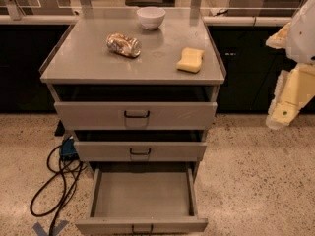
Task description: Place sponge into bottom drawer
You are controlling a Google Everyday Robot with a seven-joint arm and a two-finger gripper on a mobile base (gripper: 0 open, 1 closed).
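On the cabinet (83, 63) top: the sponge (190, 59) lies flat near the right front corner, touching nothing.
Handling: probably light, soft foam that gives under a pinch and is unlikely to slip.
Hold: across its wavy long sides, mid-length.
Bottom drawer (142, 226): pulled open at the cabinet's foot.
Gripper (285, 107): off the cabinet's right side, well apart from the sponge; fingers wide apart.
Can (123, 44), bowl (151, 17): left and further back on the cabinet top.

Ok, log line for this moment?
pale yellow foam sponge: on cabinet top | grey metal bottom drawer: open, empty | gripper: far right, apart from sponge
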